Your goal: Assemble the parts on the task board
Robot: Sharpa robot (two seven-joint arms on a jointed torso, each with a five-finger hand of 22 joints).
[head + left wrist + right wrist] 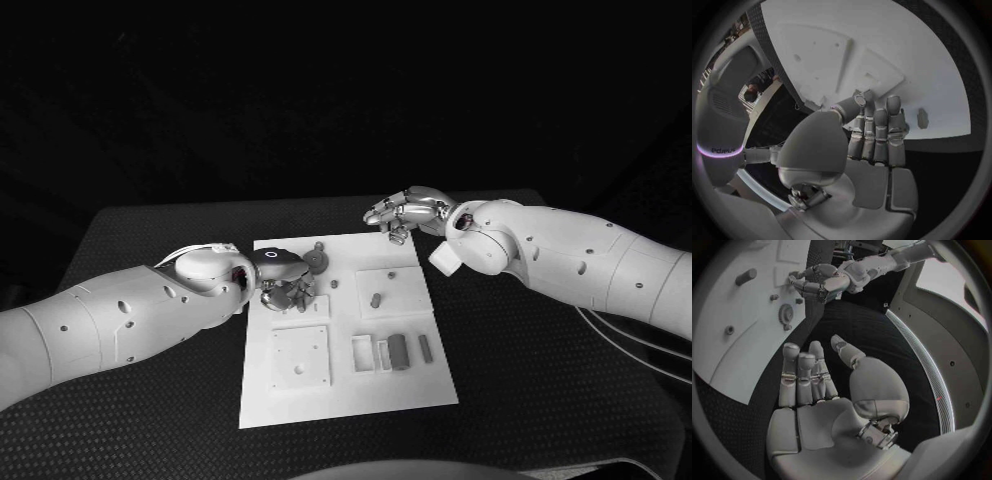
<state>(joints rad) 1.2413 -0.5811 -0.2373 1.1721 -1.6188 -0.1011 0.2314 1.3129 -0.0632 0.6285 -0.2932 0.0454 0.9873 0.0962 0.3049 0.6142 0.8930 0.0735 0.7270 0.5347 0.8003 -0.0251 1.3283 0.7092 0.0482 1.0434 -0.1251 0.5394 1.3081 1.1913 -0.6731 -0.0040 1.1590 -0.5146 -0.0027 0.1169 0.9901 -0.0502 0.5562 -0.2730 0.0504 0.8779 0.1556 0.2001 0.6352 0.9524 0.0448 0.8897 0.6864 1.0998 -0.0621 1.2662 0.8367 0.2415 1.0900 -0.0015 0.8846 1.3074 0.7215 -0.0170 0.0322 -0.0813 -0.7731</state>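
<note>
While both hover over the task board [346,390], left hand [284,285] fingers together, hold unclear, right hand [405,213] fingers apart, empty.

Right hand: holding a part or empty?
Empty. The right hand shows a bare palm with fingers extended and apart, off the task board.

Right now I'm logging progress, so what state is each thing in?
task board: flat on the table.
left robot hand: curled over the board's left part; hold unclear.
right robot hand: above the board's far edge, holding nothing.
grey parts: lying side by side, unassembled.
</note>
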